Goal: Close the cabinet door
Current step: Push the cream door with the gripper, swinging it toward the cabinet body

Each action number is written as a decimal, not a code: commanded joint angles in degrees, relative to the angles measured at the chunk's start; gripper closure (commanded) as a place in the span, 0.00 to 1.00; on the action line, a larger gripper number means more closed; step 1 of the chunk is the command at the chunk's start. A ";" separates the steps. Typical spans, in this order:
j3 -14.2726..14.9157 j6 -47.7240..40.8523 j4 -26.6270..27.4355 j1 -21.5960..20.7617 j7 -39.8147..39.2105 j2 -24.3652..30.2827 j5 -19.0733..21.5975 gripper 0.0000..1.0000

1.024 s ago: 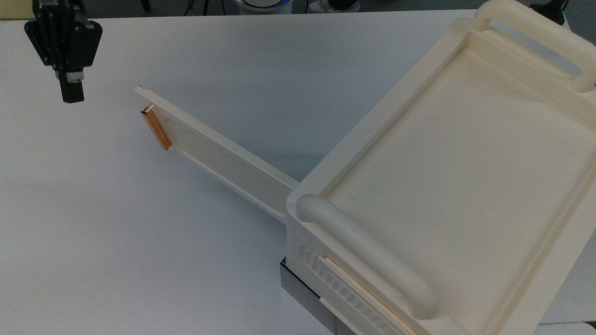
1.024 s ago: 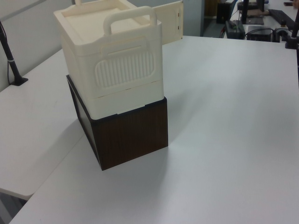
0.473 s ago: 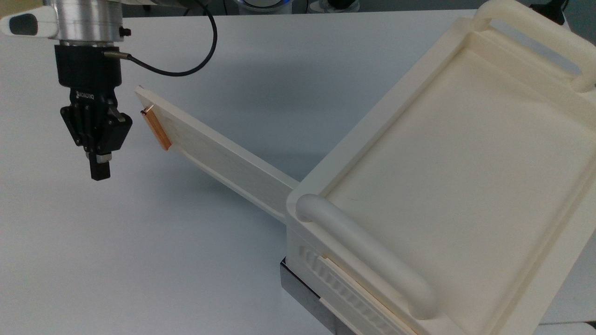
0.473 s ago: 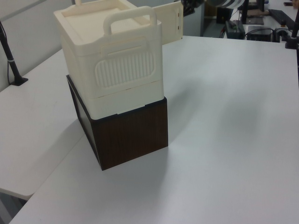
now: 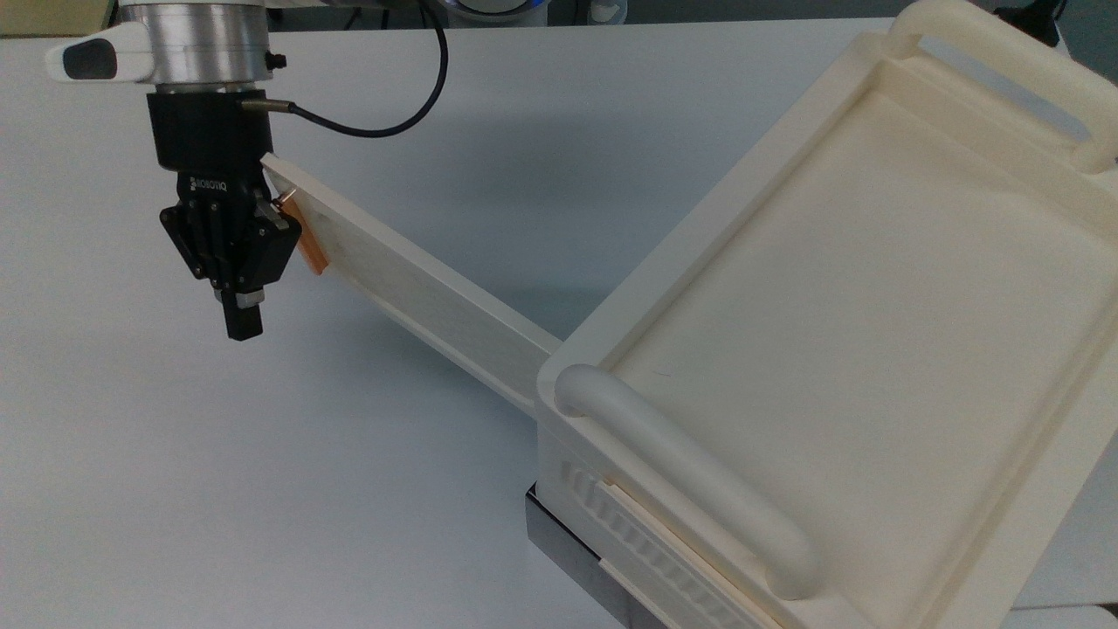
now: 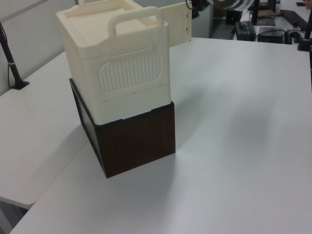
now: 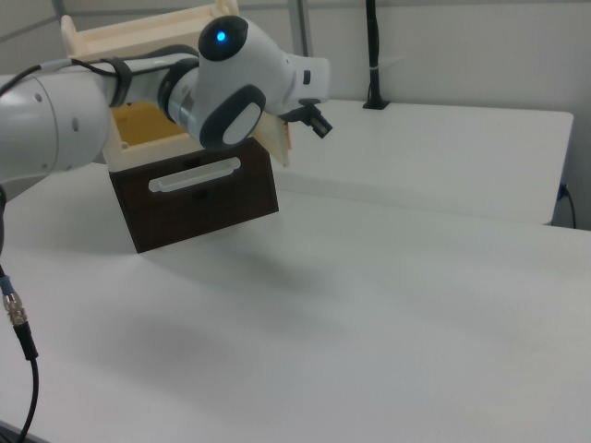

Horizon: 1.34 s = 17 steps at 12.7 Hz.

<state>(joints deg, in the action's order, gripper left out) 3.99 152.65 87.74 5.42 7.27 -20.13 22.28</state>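
Top view puts the gripper (image 5: 242, 325) right beside the copper handle (image 5: 307, 245) at the free end of the cabinet door (image 5: 410, 293) — half a second ago it hung well apart. Its fingers look pressed together, holding nothing. The door stands swung wide from the cabinet (image 5: 873, 332), so the closing push seems only just begun.
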 commanded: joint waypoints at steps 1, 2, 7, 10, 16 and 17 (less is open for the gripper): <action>-0.30 -11.45 2.61 0.12 -0.59 5.88 -0.13 1.00; -0.30 -15.32 2.61 0.20 -1.55 7.03 -0.13 1.00; -2.67 -29.83 2.08 0.47 -4.11 9.58 -0.22 1.00; -5.30 -33.64 1.90 0.47 -3.94 10.82 -0.22 1.00; -12.06 -31.81 0.77 -0.14 -3.85 9.24 1.27 1.00; -14.08 -27.97 0.67 -0.15 -3.50 8.10 2.24 1.00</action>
<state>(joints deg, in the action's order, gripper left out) -7.23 119.92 87.92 5.43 4.54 -11.08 22.32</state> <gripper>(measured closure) 0.991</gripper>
